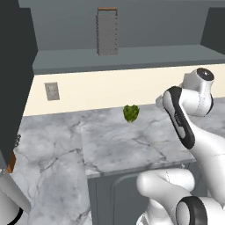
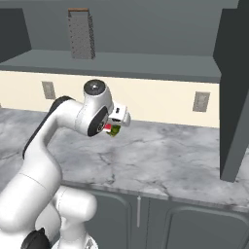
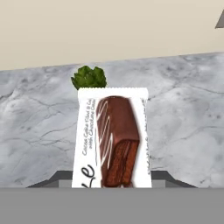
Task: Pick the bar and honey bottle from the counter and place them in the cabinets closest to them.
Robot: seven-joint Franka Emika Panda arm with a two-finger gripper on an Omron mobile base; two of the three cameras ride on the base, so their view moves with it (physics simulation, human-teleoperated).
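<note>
Gripper clamped on the bar, carried above the counter. Green leafy lump just beyond the bar. Carry step in hand, by the look of it. Next: lift up toward the open cabinet shelf overhead, then release.

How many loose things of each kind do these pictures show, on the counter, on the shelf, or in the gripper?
Bar, held in the shut gripper: 1
Green leafy lump on the counter: 1
Grater on the shelf: 1
Brown object at the left edge of the counter: 1
Total: 4
</note>
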